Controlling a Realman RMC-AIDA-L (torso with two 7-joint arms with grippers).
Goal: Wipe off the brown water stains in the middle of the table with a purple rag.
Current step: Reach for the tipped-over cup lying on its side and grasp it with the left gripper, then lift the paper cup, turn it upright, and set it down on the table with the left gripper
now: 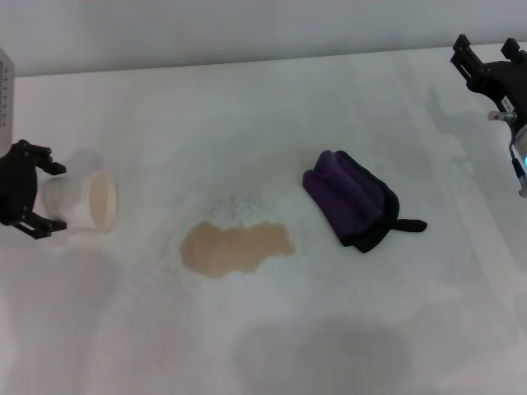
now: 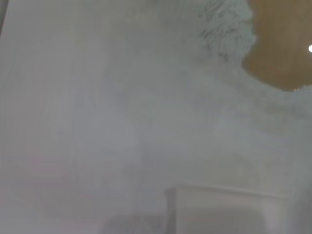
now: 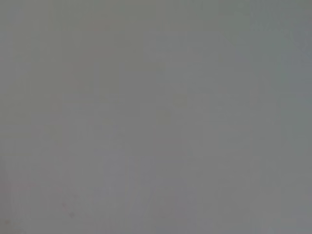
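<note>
Nearest the robot, the table (image 1: 329, 354) lies bare and white; just beyond that, roughly in the middle, the brown water stains (image 1: 235, 248) sit as one tan puddle, whole and unsmeared, with faint grey speckles (image 1: 239, 204) just past its far edge; so no wiping shows yet, and the whole stain is left to clear; the left wrist view catches a corner of the same puddle (image 2: 280, 44) across blurred tabletop; to the right of the stain and a little farther off, near but not touching it, the purple rag (image 1: 352, 197) rests bunched on the table, its black loop tail trailing to the right, and no gripper has hold of it; at the left edge the left gripper (image 1: 45, 197) sits with its fingers spread around a white paper cup (image 1: 82, 202) lying on its side, mouth turned toward the stain; whether the fingers press the cup I cannot tell; farthest, at the upper right, the right gripper (image 1: 490, 51) hangs above the table, jaws apart and empty, well clear of the rag; by my judgement fetching the rag comes first, then the wipe
</note>
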